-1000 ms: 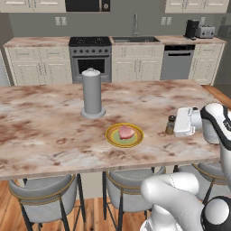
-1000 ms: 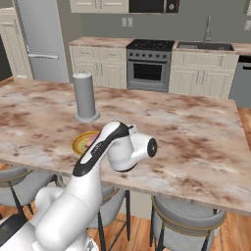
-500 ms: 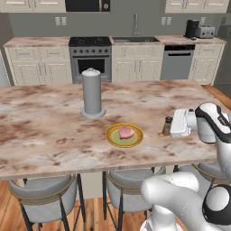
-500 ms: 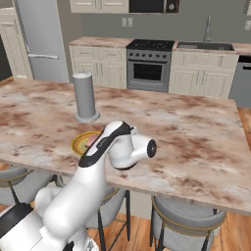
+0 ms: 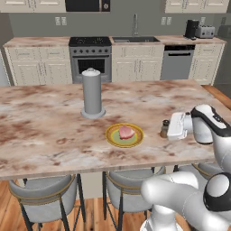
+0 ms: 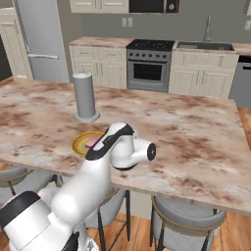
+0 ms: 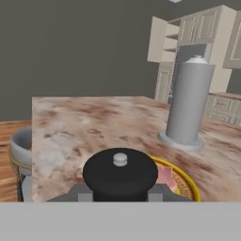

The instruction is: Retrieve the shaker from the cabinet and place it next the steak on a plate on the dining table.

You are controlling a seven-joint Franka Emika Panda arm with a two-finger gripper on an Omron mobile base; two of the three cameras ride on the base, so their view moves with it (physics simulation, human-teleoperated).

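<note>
Two base cameras give us different halves of the scene: from the left one we see the claw (image 5: 170, 130) closed on the tan shaker (image 5: 165, 128), held upright low over the marbled dining table (image 5: 40, 135), with the yellow-green plate (image 5: 124, 135) and its steak (image 5: 126, 132) just beyond the fingertips. From the right one our own arm hides the shaker, and the plate (image 6: 82, 143) peeks out behind it. The hand camera shows the shaker's dark cap (image 7: 120, 172) between the fingers, the tall grey cylinder (image 7: 188, 103) farther ahead.
</note>
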